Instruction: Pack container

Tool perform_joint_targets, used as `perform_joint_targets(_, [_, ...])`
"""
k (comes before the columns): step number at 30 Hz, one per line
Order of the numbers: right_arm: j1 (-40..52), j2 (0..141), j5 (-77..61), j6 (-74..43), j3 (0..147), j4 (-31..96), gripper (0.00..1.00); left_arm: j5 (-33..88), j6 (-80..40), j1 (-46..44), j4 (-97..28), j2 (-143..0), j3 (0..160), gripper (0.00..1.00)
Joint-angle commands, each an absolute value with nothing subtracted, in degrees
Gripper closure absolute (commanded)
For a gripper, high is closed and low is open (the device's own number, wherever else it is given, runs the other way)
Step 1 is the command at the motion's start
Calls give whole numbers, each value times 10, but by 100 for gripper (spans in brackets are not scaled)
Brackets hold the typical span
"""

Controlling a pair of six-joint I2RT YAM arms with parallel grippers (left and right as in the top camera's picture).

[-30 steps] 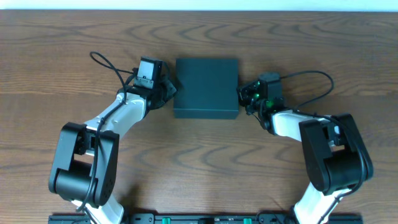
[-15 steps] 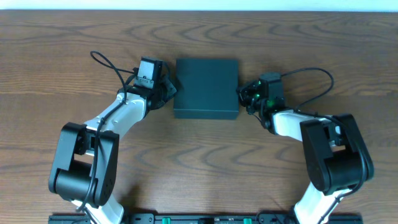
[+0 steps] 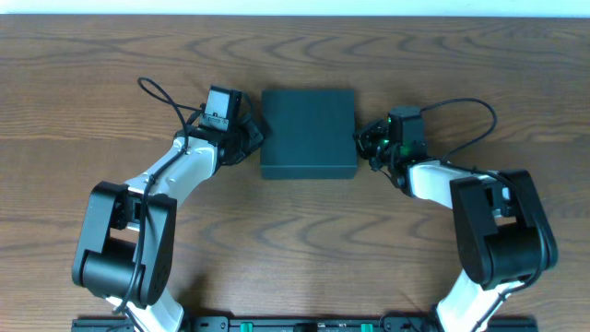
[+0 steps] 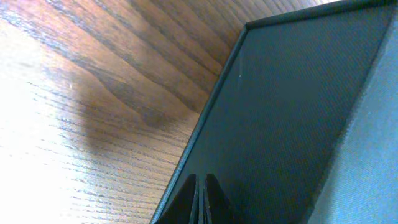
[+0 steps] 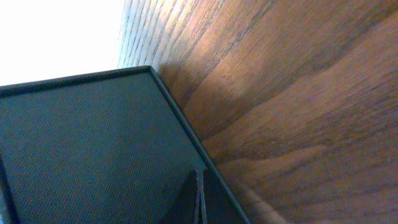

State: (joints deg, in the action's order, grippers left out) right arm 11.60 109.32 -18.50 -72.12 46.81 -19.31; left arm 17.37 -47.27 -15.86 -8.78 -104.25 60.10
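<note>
Container [image 3: 308, 129] sits mid-table [image 3: 92, 74], lid down flat, long sides running left-right, nothing else on the wood. Left gripper [image 3: 251, 138] is at the box's left wall, right gripper [image 3: 365, 143] at its right wall, so the box is between the two. In the left wrist view the fingers [image 4: 186, 202] are pinched together with only a hairline gap, nothing between them, tips at or just off the dark side wall [image 4: 280, 124]; contact can't be confirmed. Same in the right wrist view: fingers [image 5: 186, 199] closed together on nothing, tips next to the wall's lower edge [image 5: 81, 149]. Box reads as rigid board with a matte, fine-textured skin, so probably decent friction, stiff walls, not fragile. Weight unknown; can't see inside. Too wide for one jaw to span, so best moved by pushing on the side walls or squeezing it between both arms. To open, go for the free edge of the flap lid, but which edge is hinged isn't visible here. Pushing high on a wall could tip or skid it; push low.
</note>
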Motion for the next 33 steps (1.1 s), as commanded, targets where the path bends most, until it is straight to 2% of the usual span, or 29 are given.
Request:
perform_joint_targets(1, [119,1087,-258,-684,469,-183,98,208,-462,-183,-74,-1042,618,94])
perform_joint_targets(14, [-11,1015,-229,-539,470,-76,99,187,-420,-82,-76,-1042,618,94])
perform_joint_targets(19, [-70,958,-238,-429,510,35,98,241,-377,-24,-112,-1025,625,94])
perform_joint_targets(23, [-62,890,-180,-270,633,248,99,247,-269,-10,-230,-976,689,94])
perform_joint_targets(27, [-57,851,-173,-179,742,382,99,175,-165,-23,-366,-933,781,94])
perform_joint_targets(33, [-55,802,-124,-71,864,566,99,161,7,-29,-538,-877,920,94])
